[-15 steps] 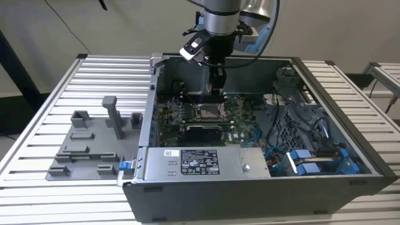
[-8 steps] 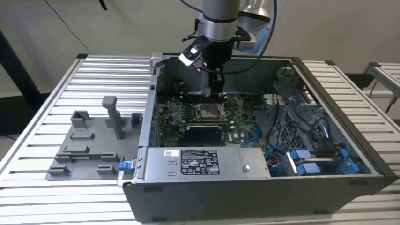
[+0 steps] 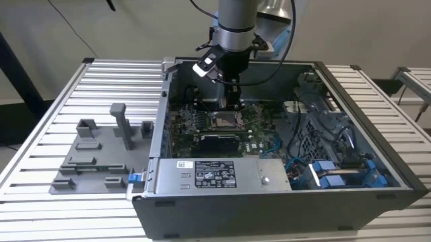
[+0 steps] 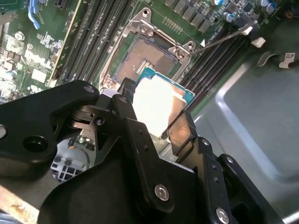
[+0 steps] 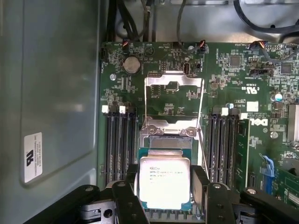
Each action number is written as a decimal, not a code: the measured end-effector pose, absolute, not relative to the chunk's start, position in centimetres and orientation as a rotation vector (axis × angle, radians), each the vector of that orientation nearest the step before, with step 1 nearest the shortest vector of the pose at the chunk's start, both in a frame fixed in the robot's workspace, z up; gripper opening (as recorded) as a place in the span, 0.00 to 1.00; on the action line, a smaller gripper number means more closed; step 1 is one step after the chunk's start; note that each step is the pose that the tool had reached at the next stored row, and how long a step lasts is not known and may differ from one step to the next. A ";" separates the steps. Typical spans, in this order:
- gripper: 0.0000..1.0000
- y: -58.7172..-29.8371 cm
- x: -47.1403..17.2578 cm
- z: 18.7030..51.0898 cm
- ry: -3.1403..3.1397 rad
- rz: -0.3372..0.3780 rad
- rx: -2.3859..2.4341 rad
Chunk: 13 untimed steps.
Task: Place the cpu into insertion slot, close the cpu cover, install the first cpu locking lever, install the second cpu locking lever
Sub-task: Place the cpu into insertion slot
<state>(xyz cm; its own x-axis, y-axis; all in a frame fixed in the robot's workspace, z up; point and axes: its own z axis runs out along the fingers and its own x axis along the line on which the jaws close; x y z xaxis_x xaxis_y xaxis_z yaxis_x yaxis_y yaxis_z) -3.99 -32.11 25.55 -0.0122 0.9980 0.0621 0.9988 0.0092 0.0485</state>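
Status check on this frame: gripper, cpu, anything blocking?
Gripper shut on cpu. Held over insertion slot, not seated. The cpu cover stands open; nothing blocks the slot.

The cpu point(image 5: 164, 183), a flat square chip with a pale metal top and a green edge, sits gripped in the claw point(image 4: 154, 112) above the insertion slot point(image 4: 142, 58). The slot's dark centre lies bare inside its silver rim. The cpu cover point(image 5: 156, 79), a thin silver frame, is swung open.
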 end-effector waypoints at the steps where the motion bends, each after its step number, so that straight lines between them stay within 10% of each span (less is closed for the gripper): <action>1: 0.55 -32.1 -4.0 25.4 -2.224 -0.122 -2.201; 13: 0.55 -32.1 -4.0 23.2 -2.223 -0.123 -2.202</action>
<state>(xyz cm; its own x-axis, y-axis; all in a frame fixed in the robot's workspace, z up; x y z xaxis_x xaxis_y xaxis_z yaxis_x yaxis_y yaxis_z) -4.00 -32.06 23.18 -0.0112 0.9980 0.0622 0.9988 0.0082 0.0486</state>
